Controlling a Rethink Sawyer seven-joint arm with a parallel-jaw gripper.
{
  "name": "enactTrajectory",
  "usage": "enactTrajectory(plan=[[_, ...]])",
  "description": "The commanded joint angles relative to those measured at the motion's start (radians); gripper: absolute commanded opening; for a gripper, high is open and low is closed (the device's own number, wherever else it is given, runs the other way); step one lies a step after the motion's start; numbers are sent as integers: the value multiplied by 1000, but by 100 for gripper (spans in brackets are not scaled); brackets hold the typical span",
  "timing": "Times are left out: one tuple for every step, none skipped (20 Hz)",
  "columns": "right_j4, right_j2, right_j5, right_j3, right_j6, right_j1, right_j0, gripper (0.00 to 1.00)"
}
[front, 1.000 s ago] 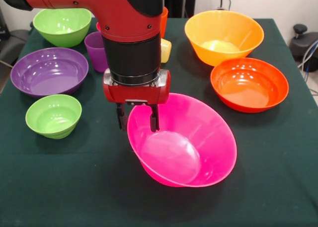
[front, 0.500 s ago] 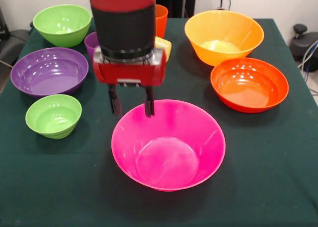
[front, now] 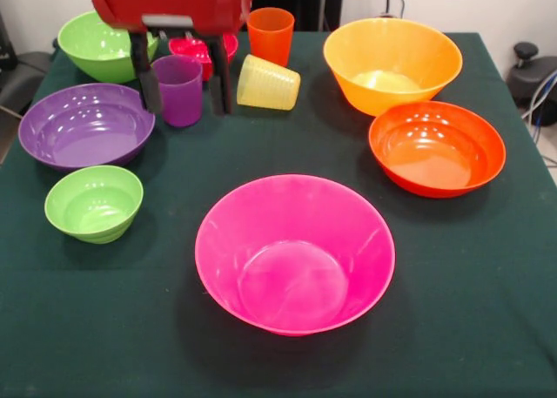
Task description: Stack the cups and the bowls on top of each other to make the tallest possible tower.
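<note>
Your pincer (front: 183,89) hangs near the far left of the tabletop (front: 104,328) with its two dark fingers (front: 146,77) spread wide, one on either side of the purple cup (front: 180,90), which stands upright between them; you cannot tell from this view whether either finger touches it. Just beside that cup to the right, the yellow cup (front: 268,83) lies tipped on its side, and behind it the orange cup (front: 270,35) stands upright. A small red bowl (front: 202,46) sits behind the purple cup, partly hidden by the pincer's red body. You have the large pink bowl (front: 294,252) sitting upright and alone in the middle of the near side (nothing rests in it). To its left are the small green bowl (front: 93,202) and, beyond that, the purple bowl (front: 86,124); the bigger green bowl (front: 104,45) sits at the far left corner. On the right, the yellow-orange bowl (front: 392,64) stands at the back with the orange-red bowl (front: 436,147) just in front of it. All bowls rest separately, none nested.
</note>
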Motion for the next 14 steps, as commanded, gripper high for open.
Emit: enactTrajectory(plan=[[-43, 39, 30, 129, -232, -9, 38, 100], [-54, 41, 5, 138, -231, 4, 46, 100], [-60, 38, -19, 147, -212, 15, 55, 100], [-69, 33, -35, 144, -198, 27, 66, 100], [-76, 30, -46, 143, -189, 36, 74, 100], [-80, 27, -58, 141, -176, 46, 82, 100], [-81, 24, -59, 139, -169, 55, 89, 100], [-79, 25, -67, 138, -164, 66, 92, 100], [-74, 20, -64, 135, -152, 75, 97, 100], [-72, 18, -58, 130, -151, 84, 101, 100], [-74, 16, -65, 128, -147, 88, 105, 100], [-74, 11, -71, 133, -139, 89, 108, 100], [-75, 7, -79, 140, -131, 88, 112, 100], [-76, 2, -87, 146, -123, 86, 115, 100]])
